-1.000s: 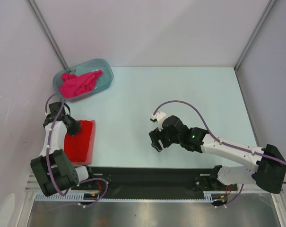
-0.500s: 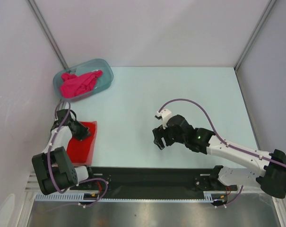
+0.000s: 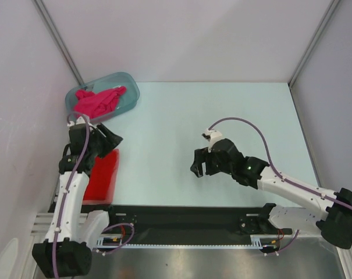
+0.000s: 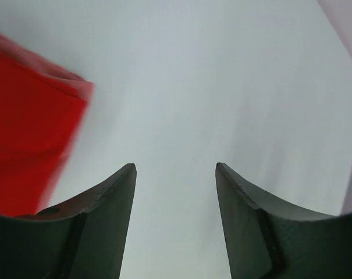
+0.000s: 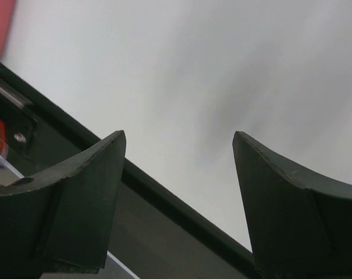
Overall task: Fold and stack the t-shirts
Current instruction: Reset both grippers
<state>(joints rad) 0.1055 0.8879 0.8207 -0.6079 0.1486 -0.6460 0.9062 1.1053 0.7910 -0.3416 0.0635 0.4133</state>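
Note:
A folded bright red t-shirt (image 3: 103, 174) lies flat at the table's near left. In the left wrist view the red t-shirt (image 4: 24, 128) fills the left side, with a paler pink strip (image 4: 68, 75) along its edge. My left gripper (image 3: 113, 140) (image 4: 176, 168) hovers just beyond the red shirt's far corner, open, with only bare table between its fingers. A crumpled magenta t-shirt (image 3: 97, 102) sits in the tub. My right gripper (image 3: 200, 168) (image 5: 178, 136) is open and empty over the middle of the table.
The translucent blue-grey tub (image 3: 132, 88) stands at the far left by the wall. A black rail (image 3: 181, 215) (image 5: 164, 197) runs along the near table edge, right under the right gripper's view. Walls close in the left, back and right sides.
My left gripper has opened, let go of the red shirt and risen away from it toward the far side. The right gripper has drifted slightly to the right, still open.

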